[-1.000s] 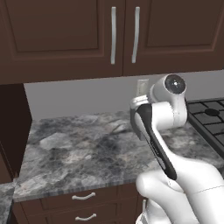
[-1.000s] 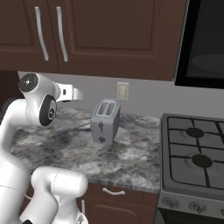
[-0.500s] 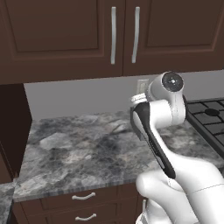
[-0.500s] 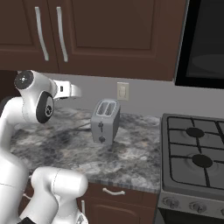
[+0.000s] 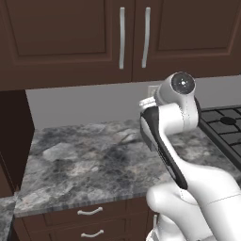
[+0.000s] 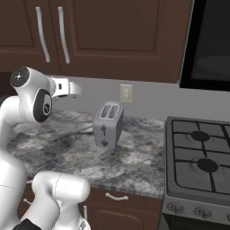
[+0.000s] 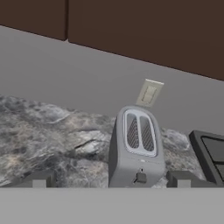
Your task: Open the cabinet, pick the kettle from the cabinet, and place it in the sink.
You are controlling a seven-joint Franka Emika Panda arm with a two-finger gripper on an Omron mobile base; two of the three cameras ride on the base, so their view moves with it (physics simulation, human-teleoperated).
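Clearly, the first step is the one in hand: the cabinet (image 5: 134,37) is sitting fully closed, both panelled doors flush, so the kettle is hidden behind them if it is there at all, and the sink is not among the things on show here. The two long silver bar handles (image 5: 122,37) are hanging side by side at the seam where the doors meet, well above the arm.

The end effector (image 7: 111,179) is standing wide open and gripping nothing; in the hand view its two dark fingertips (image 7: 38,179) are rising at either side, with the grey toaster (image 7: 135,148) lying between and beyond them on the marbled desk (image 5: 89,160). The hand is pointing roughly level toward the back wall and its outlet plate (image 7: 148,93), below the cabinet's lower edge, so it is looking at the wrong target for a door pull.

By my judgement, the next move is calling for lifting and tilting the hand up until one bar handle is lying between the fingers, closing on it, then drawing outward along the door's swing. The risk is in catching both adjacent handles, or clipping the toaster while rising. The stove (image 6: 202,161) is sitting to the right, clear of that path.
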